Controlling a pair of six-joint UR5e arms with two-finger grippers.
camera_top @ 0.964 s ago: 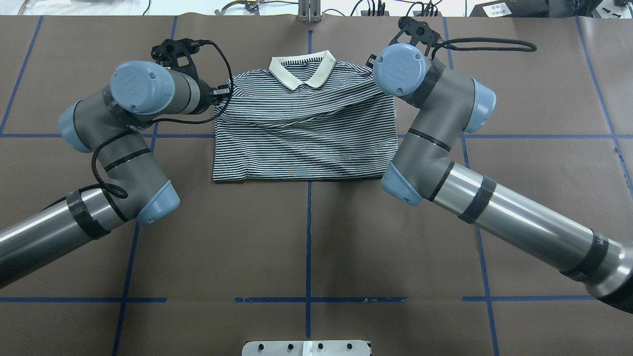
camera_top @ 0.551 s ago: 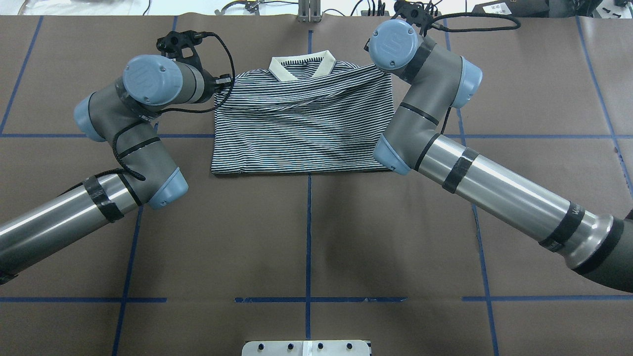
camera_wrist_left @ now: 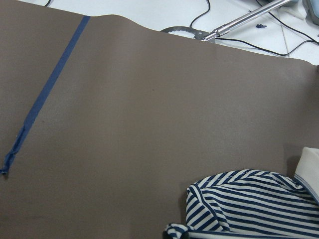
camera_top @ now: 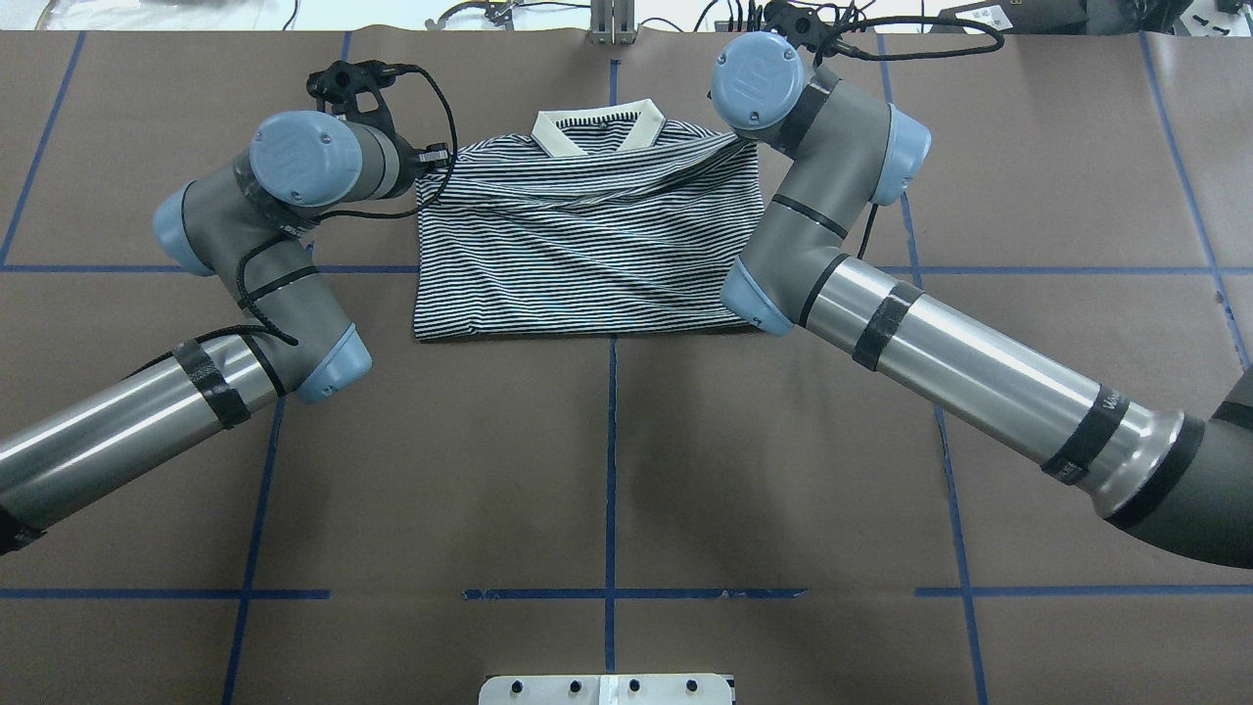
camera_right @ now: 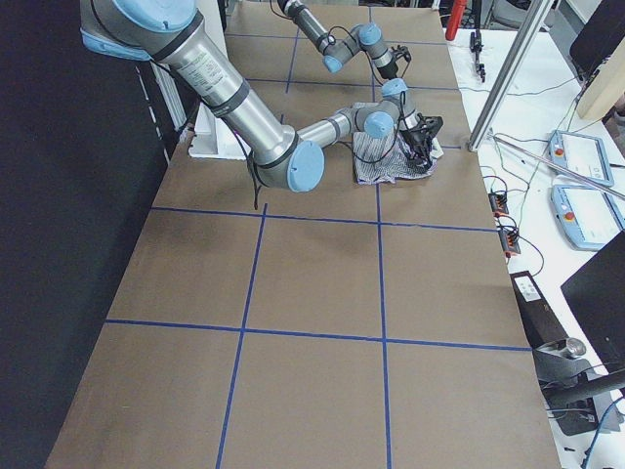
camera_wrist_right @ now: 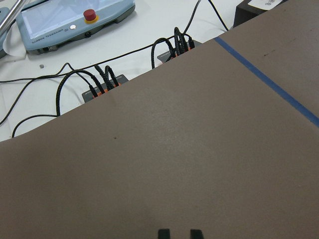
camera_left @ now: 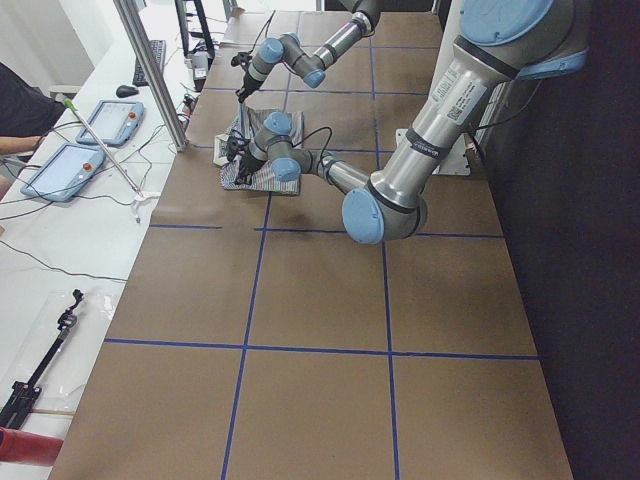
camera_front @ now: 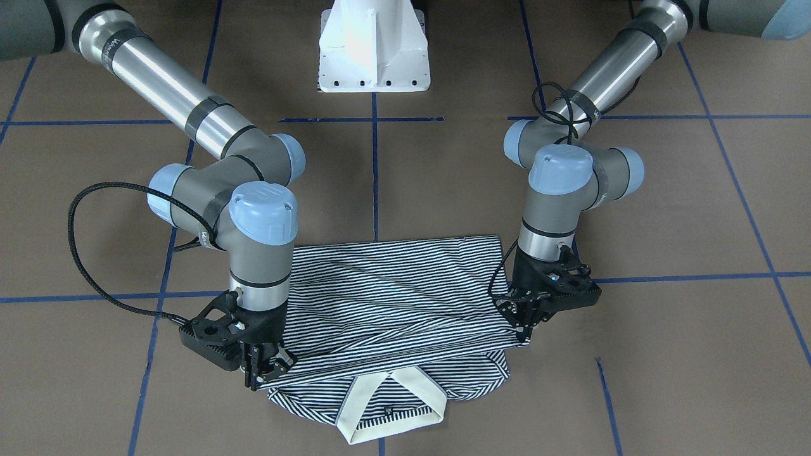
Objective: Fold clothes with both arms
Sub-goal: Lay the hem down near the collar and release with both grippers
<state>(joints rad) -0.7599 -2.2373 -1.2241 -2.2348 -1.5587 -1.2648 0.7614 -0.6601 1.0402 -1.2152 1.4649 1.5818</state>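
My 2 claws, left claw (camera_front: 526, 330) clamped and right claw (camera_front: 256, 372) opening, are each at a corner of the striped shirt (camera_front: 393, 297), which lies half-folded on the table (camera_front: 665, 354). I should open the left claw too and lay the taut edge flat just short of the collar (camera_front: 393, 408).

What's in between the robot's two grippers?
The striped polo shirt, its folded layer spanning from the left gripper to the right gripper; the front-facing view shows it.

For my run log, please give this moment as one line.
polo shirt folded over, collar showing | left gripper shut on fold corner | right gripper opening at other corner
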